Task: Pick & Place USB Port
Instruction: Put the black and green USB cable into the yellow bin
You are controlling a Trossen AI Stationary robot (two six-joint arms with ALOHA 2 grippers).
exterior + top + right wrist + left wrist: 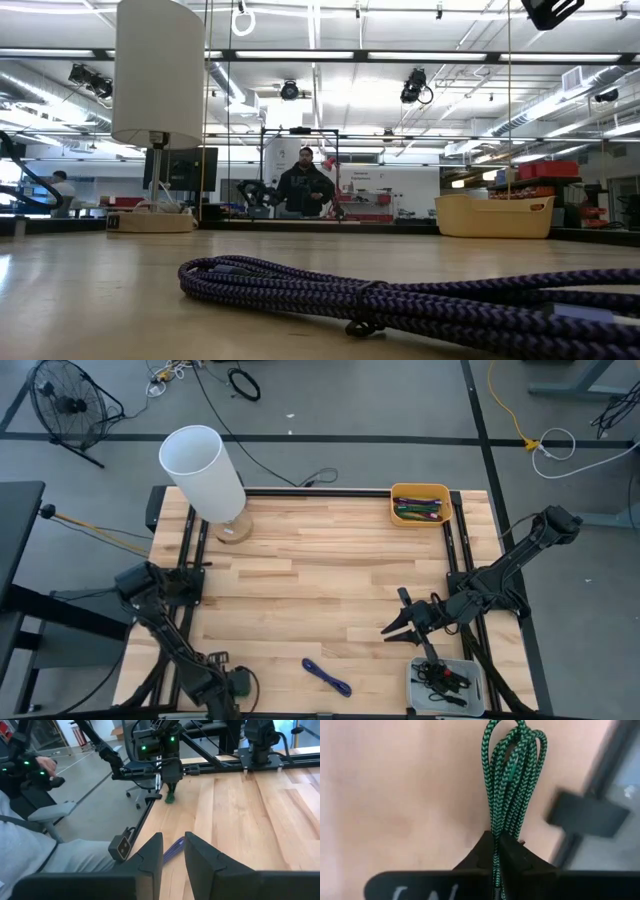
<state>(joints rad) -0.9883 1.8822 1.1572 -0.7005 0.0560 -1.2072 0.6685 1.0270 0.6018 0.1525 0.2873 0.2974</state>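
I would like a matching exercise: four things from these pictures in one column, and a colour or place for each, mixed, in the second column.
Things:
1. green cable
2. purple cable
3. yellow bin
4. white lamp

Descriptions:
A. far right corner of the table
B. lying loose near the front edge
C. far left of the table
D. clamped in the left gripper

Pairs: 1-D, 2-B, 3-A, 4-C

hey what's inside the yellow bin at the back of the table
The yellow bin holds a few bundled cables, green and purple among them. From above only the top layer shows; anything beneath them is covered.
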